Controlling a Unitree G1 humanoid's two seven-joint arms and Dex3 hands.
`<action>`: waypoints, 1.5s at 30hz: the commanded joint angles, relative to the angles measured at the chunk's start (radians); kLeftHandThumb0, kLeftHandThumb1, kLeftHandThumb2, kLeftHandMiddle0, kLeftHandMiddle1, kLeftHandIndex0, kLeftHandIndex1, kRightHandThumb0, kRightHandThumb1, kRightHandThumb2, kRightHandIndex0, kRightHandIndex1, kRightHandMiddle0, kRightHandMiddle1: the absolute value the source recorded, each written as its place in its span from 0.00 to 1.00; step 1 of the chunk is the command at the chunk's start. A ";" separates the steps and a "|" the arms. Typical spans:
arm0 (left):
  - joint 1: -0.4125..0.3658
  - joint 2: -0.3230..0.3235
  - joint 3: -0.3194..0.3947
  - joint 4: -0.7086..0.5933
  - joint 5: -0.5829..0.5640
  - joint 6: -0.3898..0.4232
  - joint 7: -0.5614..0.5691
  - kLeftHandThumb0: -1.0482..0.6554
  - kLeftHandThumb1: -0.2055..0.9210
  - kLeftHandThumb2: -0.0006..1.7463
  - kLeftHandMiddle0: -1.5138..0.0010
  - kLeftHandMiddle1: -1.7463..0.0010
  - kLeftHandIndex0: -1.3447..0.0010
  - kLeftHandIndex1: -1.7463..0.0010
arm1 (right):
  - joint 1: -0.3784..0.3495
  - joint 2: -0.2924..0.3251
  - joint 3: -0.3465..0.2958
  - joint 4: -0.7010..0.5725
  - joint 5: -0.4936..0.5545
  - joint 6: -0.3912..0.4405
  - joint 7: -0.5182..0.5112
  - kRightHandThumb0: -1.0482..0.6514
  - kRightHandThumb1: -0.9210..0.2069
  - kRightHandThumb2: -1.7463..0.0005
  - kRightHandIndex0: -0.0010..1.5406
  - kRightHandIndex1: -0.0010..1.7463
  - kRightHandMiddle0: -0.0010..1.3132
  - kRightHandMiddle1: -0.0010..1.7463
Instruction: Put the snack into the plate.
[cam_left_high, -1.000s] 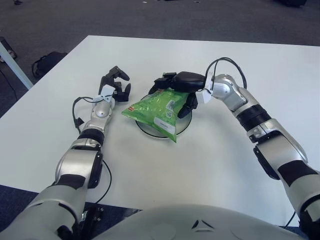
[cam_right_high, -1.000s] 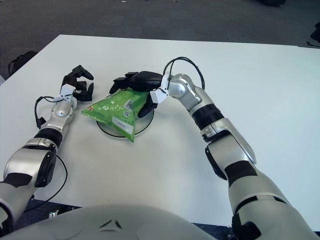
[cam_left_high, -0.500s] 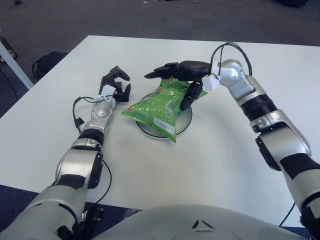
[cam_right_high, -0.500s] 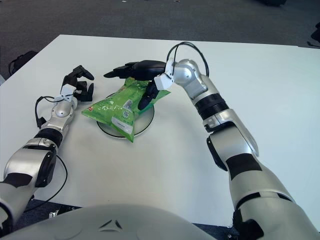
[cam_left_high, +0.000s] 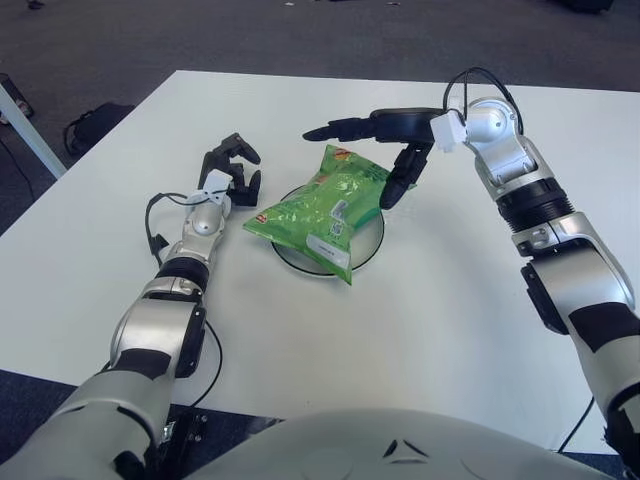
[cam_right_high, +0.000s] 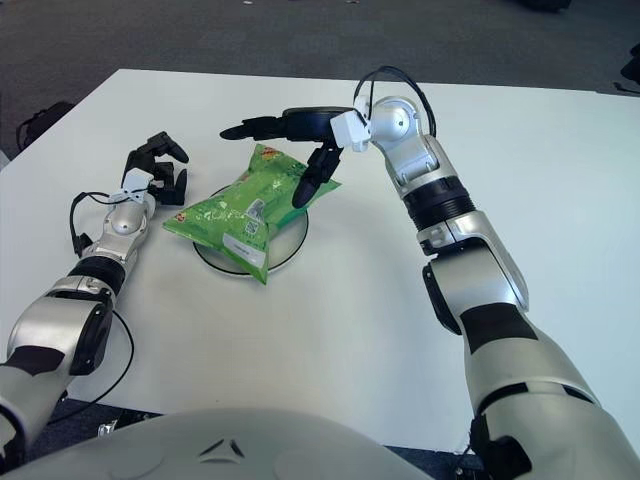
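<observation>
The green snack bag (cam_left_high: 322, 210) lies on the round plate (cam_left_high: 371, 243). It hangs over the plate's left edge, and its near corner sticks out toward me, past the rim. Most of the bag sits on the plate, so I think the job is almost done.

My right hand (cam_left_high: 385, 140) is up above the far end of the bag. Its fingers are spread wide and hold nothing. One finger (cam_left_high: 401, 175) points down just beside the bag's far right edge. I cannot tell if it touches the bag.

The step now is to pull this hand away. I think I should lift it straight up first, then back to the right. If I swing sideways too low, that finger could catch the bag and drag it off the plate.

My left hand (cam_left_high: 231, 172) shows on the left of the plate, near the bag's red corner. Its fingers are curled and hold nothing. I would leave it there.
</observation>
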 joint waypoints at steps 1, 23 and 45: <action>0.074 -0.023 -0.017 0.043 0.022 0.022 -0.001 0.27 0.25 0.92 0.14 0.00 0.39 0.00 | -0.018 -0.073 -0.051 0.009 0.023 0.008 0.031 0.09 0.12 0.95 0.00 0.00 0.00 0.00; 0.079 -0.012 -0.034 0.044 0.054 -0.010 0.041 0.25 0.21 0.96 0.14 0.00 0.36 0.00 | -0.011 -0.112 -0.090 0.238 -0.197 -0.157 -0.287 0.10 0.11 0.92 0.00 0.00 0.00 0.00; 0.081 -0.013 -0.010 0.045 0.023 0.004 0.026 0.25 0.20 0.96 0.13 0.00 0.36 0.00 | 0.148 -0.075 -0.208 0.166 -0.255 0.216 -0.734 0.19 0.09 0.72 0.12 0.28 0.00 0.44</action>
